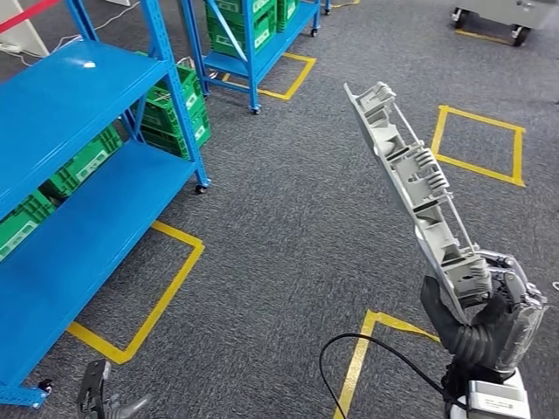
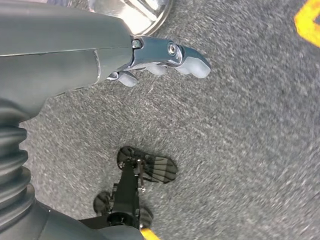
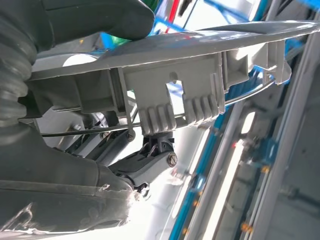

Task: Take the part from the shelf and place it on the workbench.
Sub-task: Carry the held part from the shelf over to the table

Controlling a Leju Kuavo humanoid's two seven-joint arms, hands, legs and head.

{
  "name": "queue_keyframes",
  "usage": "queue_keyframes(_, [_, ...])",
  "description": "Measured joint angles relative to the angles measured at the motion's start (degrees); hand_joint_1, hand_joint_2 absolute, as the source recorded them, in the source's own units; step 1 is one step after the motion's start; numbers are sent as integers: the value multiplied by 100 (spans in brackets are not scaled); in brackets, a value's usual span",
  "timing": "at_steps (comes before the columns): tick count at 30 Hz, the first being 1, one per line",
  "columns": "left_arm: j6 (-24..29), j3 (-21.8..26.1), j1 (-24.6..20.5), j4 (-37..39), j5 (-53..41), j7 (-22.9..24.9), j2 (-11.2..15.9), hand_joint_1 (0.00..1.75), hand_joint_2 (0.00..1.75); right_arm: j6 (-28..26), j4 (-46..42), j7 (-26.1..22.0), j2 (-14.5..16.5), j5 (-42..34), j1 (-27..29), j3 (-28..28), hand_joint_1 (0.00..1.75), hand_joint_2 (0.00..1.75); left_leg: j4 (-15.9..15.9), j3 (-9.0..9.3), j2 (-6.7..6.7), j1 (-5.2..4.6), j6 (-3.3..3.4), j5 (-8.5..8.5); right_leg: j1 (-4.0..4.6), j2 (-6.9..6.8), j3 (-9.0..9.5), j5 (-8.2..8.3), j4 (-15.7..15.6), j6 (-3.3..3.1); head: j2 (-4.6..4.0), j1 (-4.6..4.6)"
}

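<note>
The part (image 1: 415, 179) is a long grey moulded plastic piece with ribs and clips. My right hand (image 1: 487, 319) grips its lower end at the lower right, and the part slants up and to the left over the carpet. In the right wrist view the part (image 3: 181, 80) runs across the picture, pinched between the thumb (image 3: 90, 20) and the fingers (image 3: 147, 167). My left hand (image 2: 166, 57) hangs low over the carpet with its fingers stretched out and nothing in them. The tip of my left hand (image 1: 99, 397) also shows at the head view's bottom edge.
A blue wheeled shelf (image 1: 72, 201) stands at the left, its near shelves bare, with green crates (image 1: 168, 109) behind it. A second blue rack (image 1: 253, 39) with green crates stands further back. Yellow tape squares (image 1: 478, 144) mark the grey carpet. A black cable (image 1: 376, 349) loops near my right arm.
</note>
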Motion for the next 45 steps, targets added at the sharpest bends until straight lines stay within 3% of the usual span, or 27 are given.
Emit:
queue_keyframes(2, [-8,-1,-6,0,-13,0,24,0,175,-8,-17,0,0,2,7,-5,175,175,5,-64,122,-13,-60,83,54,-202,580,-30,-832,-40,0,-12])
queue_keyframes(4, [-14,-1,-5,1,-25,0,25,0,175,-15,-36,-4,0,3,31,-13,175,175,-5,-97,228,-8,-108,187,135,-240,751,-79,-1189,-136,0,-20])
queue_keyframes(5, [-19,-1,-3,3,-31,0,9,0,175,-20,-44,-7,0,3,49,-16,175,175,-20,-114,267,7,-129,232,146,-187,699,-22,-1201,-202,0,-24])
queue_keyframes(6, [-23,-1,-2,5,-40,-1,-9,0,175,-28,-52,-10,0,3,62,-22,175,175,-16,-149,208,33,-149,206,148,-124,650,28,-1216,-246,0,-21])
queue_keyframes(8, [-43,-2,8,11,-65,-13,-39,0,175,-43,-70,-17,1,4,76,-33,175,175,253,-307,-67,63,-178,-73,133,0,543,120,-1249,-361,0,-31])
queue_keyframes(9, [-57,-3,14,13,-79,-24,-44,0,175,-48,-75,-24,1,6,80,-38,175,175,581,-447,-241,66,-182,-305,130,66,487,157,-1253,-403,0,-39])
queue_keyframes(11, [-88,-4,23,13,-108,-49,-44,0,175,-52,-77,-39,2,13,93,-46,175,175,1370,-762,-383,30,-173,-641,143,201,379,231,-1254,-459,0,-51])
queue_keyframes(13, [-121,-6,12,14,-128,-66,-43,0,175,-56,-75,-49,2,32,106,-52,175,175,1629,-855,-416,-17,-121,-570,170,361,294,291,-1248,-488,0,-53])
queue_keyframes(15, [-154,-11,-8,14,-143,-80,-45,0,175,-60,-75,-54,2,65,111,-56,175,175,1074,-585,-531,-66,-6,-144,196,531,252,323,-1243,-501,0,-51])
queue_keyframes(17, [-178,-19,-33,15,-166,-92,-29,0,175,-67,-75,-57,2,103,100,-57,175,175,362,-223,-801,-79,122,102,187,655,190,348,-1236,-489,0,-33])
queue_keyframes(18, [-181,-21,-44,16,-176,-97,-19,0,175,-76,-74,-59,2,123,91,-58,175,175,115,-107,-901,-87,148,108,159,702,146,372,-1230,-467,0,-37])
queue_keyframes(19, [-183,-23,-57,19,-183,-100,-10,0,175,-87,-69,-58,2,144,86,-58,175,175,-31,-50,-934,-95,147,63,120,744,79,408,-1229,-434,0,-44])
queue_keyframes(21, [-181,-30,-80,24,-189,-103,-16,0,175,-121,-61,-54,2,204,101,-63,175,175,-227,-57,-827,-103,107,103,66,820,-72,478,-1244,-358,1,-89])
queue_keyframes(23, [-181,-38,-75,30,-195,-105,-23,0,175,-164,-50,-41,2,285,117,-70,175,175,-332,-84,-679,-55,94,177,83,624,-354,434,-1019,-257,1,-77])
queue_keyframes(25, [-180,-41,-51,37,-202,-108,-26,0,175,-216,-30,-7,1,431,117,-68,175,175,-356,-82,-524,-16,77,177,63,298,-876,281,-282,-138,1,-35])
queue_keyframes(27, [-177,-43,-60,39,-216,-108,-32,0,175,-343,-1,68,0,670,114,-62,175,175,-337,-83,-371,17,34,142,-28,170,-1402,245,385,-39,1,-20])
queue_keyframes(28, [-173,-43,-73,39,-222,-109,-33,0,175,-438,15,124,0,798,113,-61,175,175,-324,-81,-302,42,-2,116,-74,147,-1516,356,412,7,0,-13])
queue_keyframes(29, [-169,-44,-83,40,-228,-108,-34,0,175,-541,31,182,0,924,110,-62,175,175,-304,-76,-245,75,-52,80,-117,120,-1489,549,194,56,0,-6])
queue_keyframes(31, [-160,-44,-89,40,-233,-108,-26,0,175,-702,61,282,-1,1108,93,-69,175,175,-221,-69,-156,133,-197,-33,-163,-40,-1129,988,-638,182,0,21])
queue_keyframes(33, [-151,-44,-100,39,-237,-104,7,0,175,-780,80,331,-2,1197,60,-74,175,175,-109,-102,-104,164,-345,-166,-164,-168,-891,1141,-1126,169,0,54])
queue_keyframes(35, [-139,-45,-105,46,-240,-102,5,0,175,-808,101,349,-3,1226,34,-79,175,175,-62,-163,-90,186,-454,-287,-148,-122,-1000,1105,-1107,25,0,49])
queue_keyframes(37, [-133,-46,-99,65,-241,-99,-58,0,175,-837,121,357,-5,1232,38,-90,175,175,64,-319,-167,209,-498,-424,-135,49,-1171,1079,-1066,-107,1,-2])
queue_keyframes(39, [-134,-48,-101,84,-242,-96,-119,0,175,-873,137,373,-8,1232,75,-108,175,175,709,-762,-260,183,-428,-608,-119,249,-1281,1077,-1059,-219,2,-52])
queue_keyframes(42, [-137,-51,-109,105,-252,-93,-161,0,175,-908,170,396,-14,1231,128,-130,175,175,2150,-1836,-330,34,-185,-864,-35,487,-1300,1071,-1027,-321,2,-87])
queue_keyframes(43, [-134,-51,-122,109,-256,-92,-161,0,175,-926,182,399,-16,1229,141,-133,175,175,2324,-2097,-380,-39,-85,-777,-7,574,-1282,1054,-1005,-357,2,-87])
queue_keyframes(44, [-131,-51,-133,110,-257,-91,-156,0,175,-946,191,406,-19,1226,157,-139,175,175,2247,-2215,-449,-115,10,-569,6,661,-1261,1033,-1008,-391,2,-95])
queue_keyframes(45, [-129,-51,-148,110,-260,-90,-148,0,175,-969,198,415,-20,1222,163,-145,175,175,1944,-2195,-546,-188,96,-298,11,753,-1222,1012,-997,-415,1,-95])
